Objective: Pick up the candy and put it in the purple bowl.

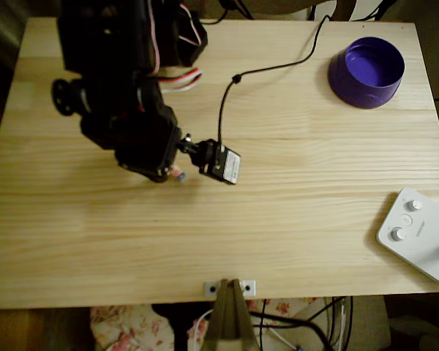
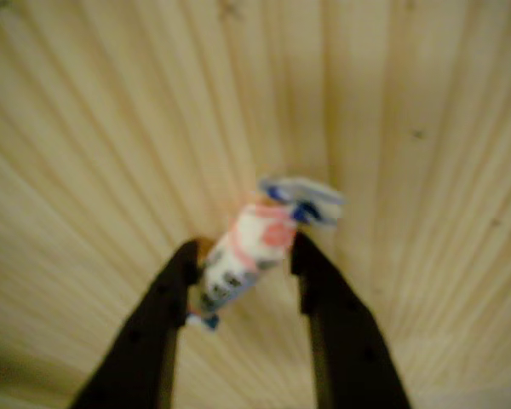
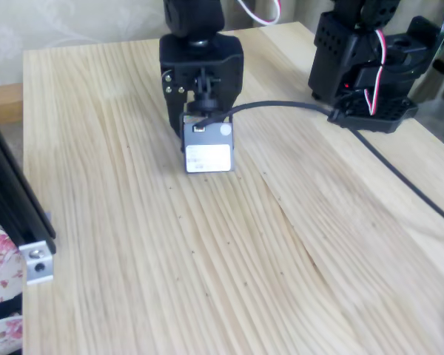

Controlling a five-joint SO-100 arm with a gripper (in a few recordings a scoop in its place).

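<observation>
In the wrist view the candy [image 2: 257, 241], a white wrapper with red print and bluish twisted ends, lies tilted between my two black fingers [image 2: 166, 307], which stand on both sides of it. My gripper [image 2: 243, 251] is still part open around it, just over the wooden table. From overhead the gripper [image 1: 168, 172] sits left of centre, and a bit of the candy [image 1: 179, 174] peeks out beneath it. The purple bowl [image 1: 351, 84] stands empty at the far right corner, well away from the gripper.
A white device with knobs [image 1: 421, 234] lies at the right front edge. The wrist camera module [image 3: 207, 151] and its black cable [image 1: 278, 67] trail across the table. The arm's base [image 3: 370, 59] stands at the back edge.
</observation>
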